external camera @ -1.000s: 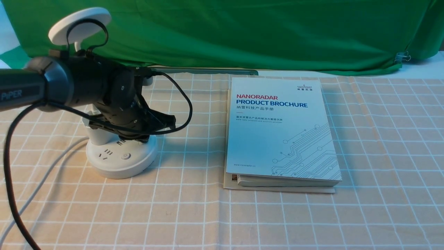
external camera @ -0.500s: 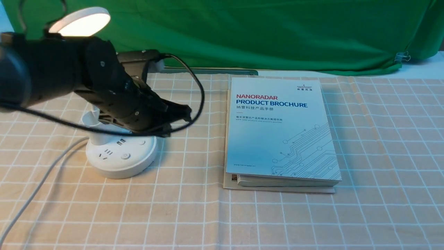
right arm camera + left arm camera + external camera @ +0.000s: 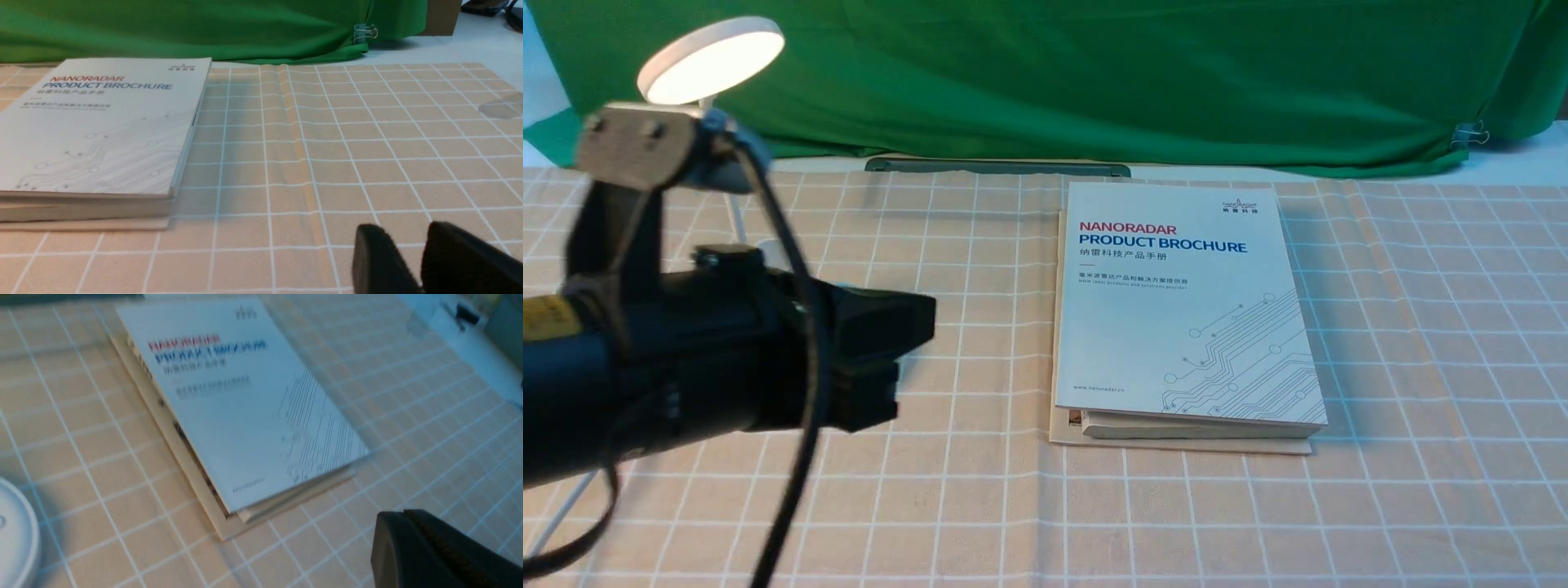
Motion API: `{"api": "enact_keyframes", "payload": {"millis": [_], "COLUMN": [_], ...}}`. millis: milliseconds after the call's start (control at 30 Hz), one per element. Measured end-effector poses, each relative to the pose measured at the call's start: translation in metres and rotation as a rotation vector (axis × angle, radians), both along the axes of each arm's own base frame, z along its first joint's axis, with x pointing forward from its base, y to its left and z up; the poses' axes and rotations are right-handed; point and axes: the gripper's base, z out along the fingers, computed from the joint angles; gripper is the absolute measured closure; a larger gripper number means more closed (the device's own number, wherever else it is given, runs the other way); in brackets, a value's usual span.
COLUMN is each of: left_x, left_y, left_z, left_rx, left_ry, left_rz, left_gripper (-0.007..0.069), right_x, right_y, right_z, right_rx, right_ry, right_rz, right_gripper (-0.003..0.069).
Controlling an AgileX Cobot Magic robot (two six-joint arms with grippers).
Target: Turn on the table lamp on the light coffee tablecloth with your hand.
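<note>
The lamp [image 3: 716, 64] stands at the far left of the cloth [image 3: 1176, 514], its tilted disc head glowing and overlapping the green drape in the front view. The left arm [image 3: 686, 367] reaches in from the left edge, nearer the camera, and hides most of the lamp's base; the left wrist view shows the base's rounded rim. The left tool [image 3: 911, 351] points rightward over the cloth, its fingers pressed together in the left wrist view, pinching nothing. Between its tip and the left edge of the books [image 3: 1188, 302] lies a bare strip of gridded cloth. The books sit in a stack, the top one white, the bottom one's edge jutting out at the near side. Bare cloth runs from their near edge to the front of the view, and from their right edge to the right side. The right tool [image 3: 408, 249] is spread slightly, with a narrow gap between its fingers, holding nothing. A clip [image 3: 1470, 134] grips the lower edge of the drape [image 3: 1094, 82], beyond the cloth's far edge.
</note>
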Motion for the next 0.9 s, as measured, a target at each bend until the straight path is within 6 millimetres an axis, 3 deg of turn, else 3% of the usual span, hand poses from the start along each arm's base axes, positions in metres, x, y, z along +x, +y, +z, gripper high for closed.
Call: {"api": "enact_keyframes", "payload": {"millis": [267, 533, 700, 900], "left_x": [-0.038, -0.057, -0.074, -0.080], "left_y": [0.025, 0.037, 0.057, 0.087], "left_z": [0.023, 0.021, 0.011, -0.024], "left_rx": [-0.009, 0.132, 0.213, 0.205], "left_ry": [-0.202, -0.260, -0.387, -0.722], "left_rz": [-0.001, -0.057, 0.010, 0.319], "left_gripper": [0.0603, 0.0603, 0.0603, 0.0603], "right_x": [0.000, 0.000, 0.000, 0.000], "right_y": [0.000, 0.000, 0.000, 0.000], "right_z": [0.000, 0.000, 0.000, 0.000], "right_rx": [0.000, 0.000, 0.000, 0.000], "right_ry": [0.000, 0.000, 0.000, 0.000], "right_rz": [0.000, 0.000, 0.000, 0.000], "right_gripper": [0.0421, 0.0421, 0.0421, 0.0421]}}
